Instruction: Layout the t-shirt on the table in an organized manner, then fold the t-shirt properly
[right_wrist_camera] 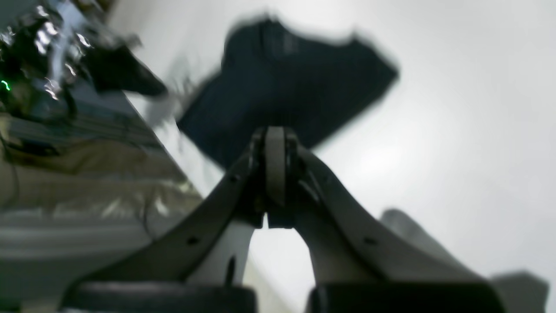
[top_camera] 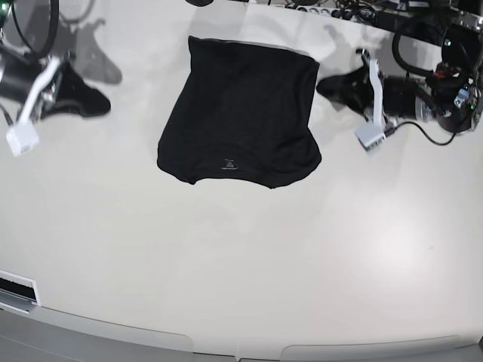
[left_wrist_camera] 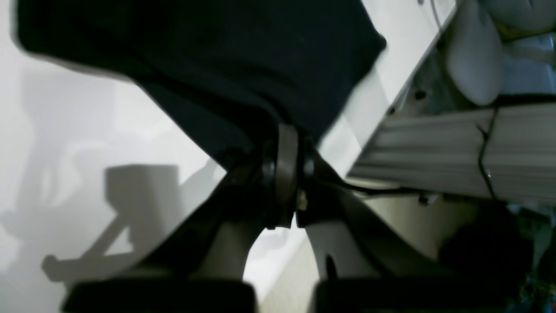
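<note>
White glossy table [top_camera: 241, 256], broad and curved at the near edge, bare across its front half; black t-shirt [top_camera: 240, 113] lying flat toward the far side, sleeves seemingly tucked in, small white label mark near the collar edge facing the camera; hem toward the back.

Left gripper [top_camera: 336, 83] off the shirt's side, near it but apart; jaws pressed together on nothing, as seen from the left wrist. Right gripper [top_camera: 87, 98] well apart on the other side; likewise clenched and empty.

Probably between folds: layout done, side folds apparently made, a lengthwise fold not yet done. Calls next for opening both claws, reaching to the two corners of one end, pinching the cloth and carrying it over to meet the other end; risk of dragging or bunching the loose layers.
</note>
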`<state>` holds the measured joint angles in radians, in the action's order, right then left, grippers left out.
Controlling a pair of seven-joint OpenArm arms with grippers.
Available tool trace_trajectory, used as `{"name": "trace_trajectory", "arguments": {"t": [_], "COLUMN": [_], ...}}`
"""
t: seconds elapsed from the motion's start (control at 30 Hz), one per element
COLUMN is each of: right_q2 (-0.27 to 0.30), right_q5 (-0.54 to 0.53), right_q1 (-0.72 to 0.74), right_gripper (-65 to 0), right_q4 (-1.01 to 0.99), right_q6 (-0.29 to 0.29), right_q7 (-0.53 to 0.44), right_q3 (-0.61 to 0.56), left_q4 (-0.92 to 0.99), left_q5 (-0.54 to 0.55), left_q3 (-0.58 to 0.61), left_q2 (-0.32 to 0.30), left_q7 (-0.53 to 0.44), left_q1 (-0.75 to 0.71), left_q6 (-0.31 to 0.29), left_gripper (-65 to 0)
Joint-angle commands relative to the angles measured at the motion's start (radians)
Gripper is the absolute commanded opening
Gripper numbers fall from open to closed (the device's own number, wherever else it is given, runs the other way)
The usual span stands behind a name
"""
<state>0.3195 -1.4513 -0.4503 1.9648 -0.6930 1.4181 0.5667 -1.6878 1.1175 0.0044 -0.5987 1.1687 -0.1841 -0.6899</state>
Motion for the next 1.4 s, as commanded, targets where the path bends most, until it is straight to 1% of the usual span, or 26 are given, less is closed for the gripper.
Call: {"name": "trace_trajectory", "arguments": {"t": [0.0, 0.07, 0.13, 0.17, 0.27, 0.37, 0.43, 0.5, 0.6, 0.67, 0.7, 0.77, 0.83, 0.9, 1.0, 1.1, 1.17, 1.27, 1.37], "right_q2": [0.002, -0.021, -0.042, -0.053, -0.086, -0.111, -0.114, -0.114, -0.114, -0.115, -0.114, -0.114, -0.111, -0.105, -0.105, -0.105, -0.105, -0.106, -0.106], "right_q5": [-0.032, -0.032, -0.032, -0.032, -0.032, -0.032, -0.032, -0.032, -0.032, -0.032, -0.029, 0.036, 0.129, 0.25, 0.433, 0.585, 0.678, 0.819, 0.947], "right_q1": [-0.032, -0.114, -0.199, -0.243, -0.377, -0.517, -0.611, -0.692, -0.779, -0.808, -0.816, -0.818, -0.807, -0.775, -0.698, -0.612, -0.548, -0.444, -0.343], "right_gripper": [-65.0, -65.0, -65.0, -65.0, -65.0, -65.0, -65.0, -65.0, -65.0, -65.0, -65.0, -65.0, -65.0, -65.0, -65.0, -65.0, -65.0, -65.0, -65.0], "right_q4": [0.034, 0.061, 0.09, 0.104, 0.143, 0.149, 0.149, 0.147, 0.125, 0.085, 0.058, -0.013, -0.103, -0.202, -0.365, -0.551, -0.679, -0.87, -1.039], "right_q6": [-0.005, -0.005, -0.005, -0.005, -0.005, -0.005, -0.005, -0.005, -0.005, -0.005, -0.005, -0.005, -0.005, -0.005, -0.005, -0.005, -0.005, -0.005, -0.005], "right_q7": [-0.022, -0.022, -0.022, -0.022, -0.022, -0.022, -0.022, -0.022, -0.022, -0.022, -0.022, -0.022, -0.022, -0.023, -0.127, -0.246, -0.335, -0.482, -0.629], "right_q3": [0.019, 0.044, 0.063, 0.069, 0.077, 0.076, 0.076, 0.074, 0.072, 0.054, 0.035, -0.021, -0.093, -0.174, -0.288, -0.391, -0.452, -0.531, -0.597], "left_q4": [-0.037, -0.095, -0.162, -0.196, -0.296, -0.377, -0.418, -0.435, -0.431, -0.412, -0.392, -0.331, -0.257, -0.175, -0.032, 0.134, 0.248, 0.425, 0.597], "left_q5": [0.018, 0.018, 0.018, 0.017, 0.017, 0.017, 0.016, 0.002, -0.08, -0.14, -0.167, -0.204, -0.222, -0.256, -0.303, -0.309, -0.309, -0.32, -0.412], "left_q3": [-0.008, -0.008, -0.01, -0.013, -0.036, -0.092, -0.136, -0.177, -0.202, -0.199, -0.193, -0.171, -0.138, -0.101, -0.05, -0.002, 0.024, 0.048, 0.048], "left_q2": [-0.023, -0.039, -0.061, -0.074, -0.126, -0.178, -0.203, -0.211, -0.204, -0.195, -0.193, -0.192, -0.169, -0.129, -0.065, -0.011, 0.014, 0.051, 0.101], "left_q7": [-0.008, 0.005, 0.04, 0.055, 0.089, 0.098, 0.098, 0.097, 0.087, 0.046, 0.003, -0.088, -0.113, -0.115, -0.123, -0.135, -0.169, -0.262, -0.42], "left_q1": [-0.022, -0.08, -0.143, -0.178, -0.297, -0.449, -0.556, -0.656, -0.795, -0.883, -0.922, -0.972, -0.971, -0.941, -0.873, -0.79, -0.729, -0.637, -0.547], "left_q6": [-0.008, -0.008, -0.008, 0.002, 0.056, 0.086, 0.1, 0.113, 0.13, 0.13, 0.13, 0.142, 0.157, 0.156, 0.156, 0.156, 0.151, 0.119, 0.079], "left_gripper": [-65.0, -65.0, -65.0, -65.0, -65.0, -65.0, -65.0, -65.0, -65.0, -65.0, -65.0, -65.0, -65.0, -65.0, -65.0, -65.0, -65.0, -65.0, -65.0]}}
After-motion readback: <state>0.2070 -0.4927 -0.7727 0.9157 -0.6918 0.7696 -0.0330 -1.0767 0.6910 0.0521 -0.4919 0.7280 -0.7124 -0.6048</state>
